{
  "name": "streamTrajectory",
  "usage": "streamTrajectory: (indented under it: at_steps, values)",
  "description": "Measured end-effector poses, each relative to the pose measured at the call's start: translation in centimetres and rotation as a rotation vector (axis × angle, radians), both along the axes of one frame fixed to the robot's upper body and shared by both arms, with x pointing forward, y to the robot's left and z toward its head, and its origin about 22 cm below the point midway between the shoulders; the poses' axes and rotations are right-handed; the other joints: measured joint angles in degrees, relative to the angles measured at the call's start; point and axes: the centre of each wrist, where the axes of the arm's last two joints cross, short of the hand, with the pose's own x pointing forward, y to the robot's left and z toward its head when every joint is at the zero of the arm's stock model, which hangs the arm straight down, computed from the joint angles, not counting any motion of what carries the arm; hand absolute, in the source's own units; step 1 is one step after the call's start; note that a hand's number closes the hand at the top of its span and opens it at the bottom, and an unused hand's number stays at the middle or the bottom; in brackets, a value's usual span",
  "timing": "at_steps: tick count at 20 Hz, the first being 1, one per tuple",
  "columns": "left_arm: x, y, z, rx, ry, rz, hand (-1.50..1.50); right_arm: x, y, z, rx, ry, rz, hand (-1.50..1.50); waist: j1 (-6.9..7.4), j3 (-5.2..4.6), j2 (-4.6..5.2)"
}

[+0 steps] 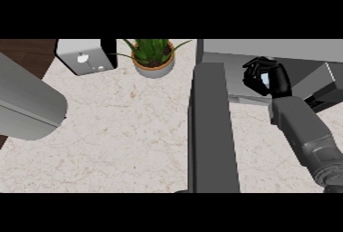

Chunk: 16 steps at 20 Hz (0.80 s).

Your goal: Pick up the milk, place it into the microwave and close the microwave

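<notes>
The robot's right forearm [305, 133] is a smooth matte grey casing, boxy with rounded edges, built in segments with thin seams between them and a ribbed, darker ring near the lower end. It ends in a glossy black right hand [278, 78] of slim, jointed fingers and a thumb. At the left edge a broad, rounded grey left forearm [26, 106] shows, one fine seam running across its shell
</notes>
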Motion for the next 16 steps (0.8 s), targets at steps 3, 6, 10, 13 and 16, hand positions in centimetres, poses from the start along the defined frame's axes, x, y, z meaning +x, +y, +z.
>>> streamTrajectory:
  at_steps: [3,6,10,13,16]
  values:
    - [0.3,0.0,0.0,-0.004,-0.005,-0.016,-1.5,0.7,-0.6,1.5,-0.05,-0.012,-0.059,1.5,0.88,0.06,0.51]
    - [0.8,0.2,0.1,-0.005,-0.012,-0.024,-1.5,1.2,-0.7,2.4,-0.078,-0.016,-0.11,1.5,1.45,0.12,1.04]
    - [1.3,0.3,0.3,0.002,-0.019,-0.028,-1.5,1.4,-1.5,3.0,-0.102,-0.024,-0.158,1.5,2.16,0.19,1.64]
    - [1.6,0.4,0.5,0.008,-0.022,-0.032,-1.5,1.4,-2.3,3.6,-0.118,-0.032,-0.191,1.5,2.57,0.23,1.97]
    - [1.9,0.5,0.4,0.01,-0.022,-0.04,-1.5,1.5,-2.9,4.0,-0.124,-0.042,-0.221,1.5,3.08,0.25,2.39]
